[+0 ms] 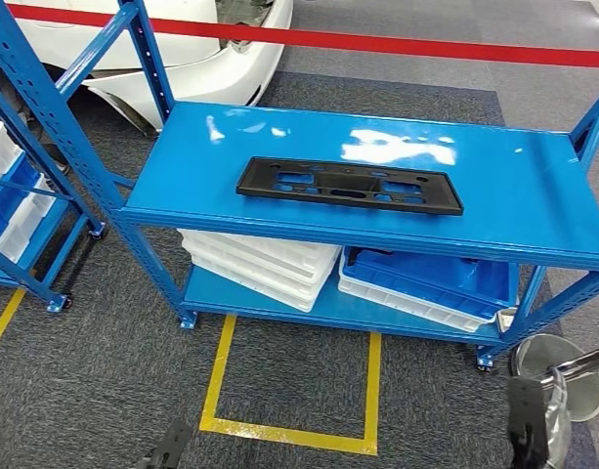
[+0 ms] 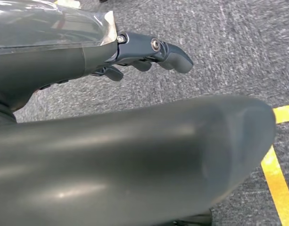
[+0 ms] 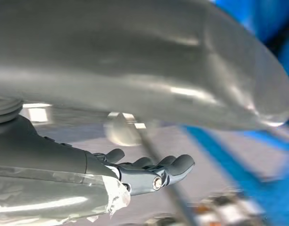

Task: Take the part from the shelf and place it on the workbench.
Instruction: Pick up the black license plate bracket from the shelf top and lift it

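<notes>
The left hand [image 2: 146,52] hangs low over grey carpet with its dark fingers stretched out and apart, holding nothing. The right hand [image 3: 150,172] is likewise empty, its fingers extended side by side with the thumb well away from them; the right wrist view is blurred, so what lies beyond it is hard to read. In the head view the right hand [image 1: 535,430] shows at the lower right edge, low and well short of the rack.

The task's thing, a flat black rectangular plastic frame with cut-outs [image 1: 349,185], lies flat on the top deck of the blue steel shelf [image 1: 517,186], near its middle and clear of the edges. White and blue plastic trays [image 1: 340,269] are stacked on the lower deck, and a yellow taped square [image 1: 292,430] marks the floor in front.

The reach has probably not begun. The frame is long and thin, so both hands should likely rise together and take it at opposite ends, keeping it level while lifting.
</notes>
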